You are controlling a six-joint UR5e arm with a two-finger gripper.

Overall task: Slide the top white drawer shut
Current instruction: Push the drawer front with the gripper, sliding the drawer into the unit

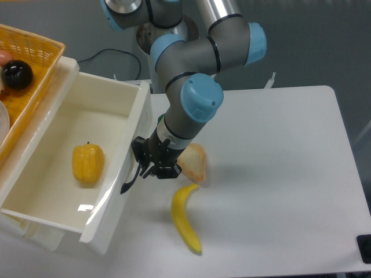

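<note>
The top white drawer [69, 139] stands pulled far out at the left, a glossy cream-white box with a yellow bell pepper [88, 163] lying inside. Its front panel [124, 174] faces right and carries a curved black handle [131, 176]. My gripper [146, 163] presses against that front panel right at the handle. Its black fingers look close together, with nothing held between them. The lower drawer is hidden beneath the open one.
A banana [184, 218] lies on the white table just right of the drawer front, and a slice of bread [194, 162] sits beside my wrist. A yellow wicker basket [29, 63] holding a dark round fruit [16, 74] rests at the upper left.
</note>
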